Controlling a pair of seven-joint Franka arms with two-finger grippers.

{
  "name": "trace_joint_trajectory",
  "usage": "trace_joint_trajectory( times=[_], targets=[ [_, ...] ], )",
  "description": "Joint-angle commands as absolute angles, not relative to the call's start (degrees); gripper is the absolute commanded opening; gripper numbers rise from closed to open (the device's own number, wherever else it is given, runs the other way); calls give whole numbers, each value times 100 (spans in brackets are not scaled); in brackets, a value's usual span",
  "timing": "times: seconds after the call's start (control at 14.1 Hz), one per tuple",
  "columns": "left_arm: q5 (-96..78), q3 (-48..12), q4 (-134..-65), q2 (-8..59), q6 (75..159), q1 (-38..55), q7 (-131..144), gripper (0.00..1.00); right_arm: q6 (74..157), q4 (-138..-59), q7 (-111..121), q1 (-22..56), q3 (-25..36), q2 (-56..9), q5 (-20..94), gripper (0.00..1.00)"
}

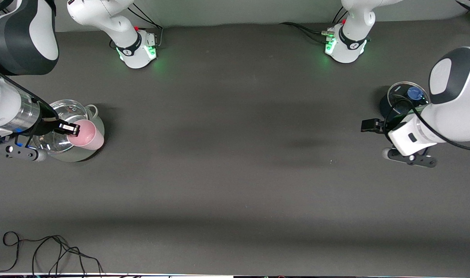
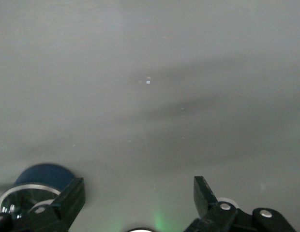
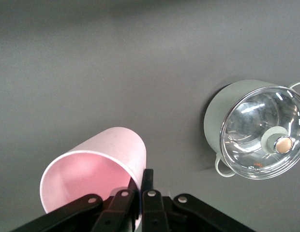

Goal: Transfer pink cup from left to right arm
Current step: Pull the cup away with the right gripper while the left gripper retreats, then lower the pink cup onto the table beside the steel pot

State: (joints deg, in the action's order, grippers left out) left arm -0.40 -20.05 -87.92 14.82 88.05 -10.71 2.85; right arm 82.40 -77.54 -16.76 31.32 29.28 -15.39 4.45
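Note:
The pale pink cup [image 1: 89, 136] hangs tilted in the air, its mouth toward the wrist camera, and in the front view it shows over the edge of a lidded pot. My right gripper [image 1: 70, 129] is shut on its rim, one finger inside and one outside. The right wrist view shows the cup [image 3: 99, 164] with the right gripper [image 3: 142, 180] pinching its wall. My left gripper [image 1: 373, 126] stands open and holds nothing, high over the table at the left arm's end. In the left wrist view the left gripper [image 2: 139, 192] has only bare table between its fingers.
A pale grey-green pot [image 1: 82, 156] [image 3: 215, 121] with a glass lid [image 1: 65, 110] stands at the right arm's end. A dark pot with a blue-knobbed glass lid [image 1: 406, 96] [image 2: 41, 180] stands beside the left gripper. Black cable [image 1: 45, 251] lies at the near corner.

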Motion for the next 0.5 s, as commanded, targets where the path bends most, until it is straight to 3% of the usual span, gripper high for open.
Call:
trace_joint_trajectory(
  times=[0.0,0.42],
  targets=[
    [280,-1969,-8763,1292,8544,-1063,861,100,11443,-11065,-1169,3322,3270,-475,360,0],
    [299,-1898,-9113,819,8779,-1318,914,100,11443,-11065,-1178,3322,3270,-475,360,0]
  ],
)
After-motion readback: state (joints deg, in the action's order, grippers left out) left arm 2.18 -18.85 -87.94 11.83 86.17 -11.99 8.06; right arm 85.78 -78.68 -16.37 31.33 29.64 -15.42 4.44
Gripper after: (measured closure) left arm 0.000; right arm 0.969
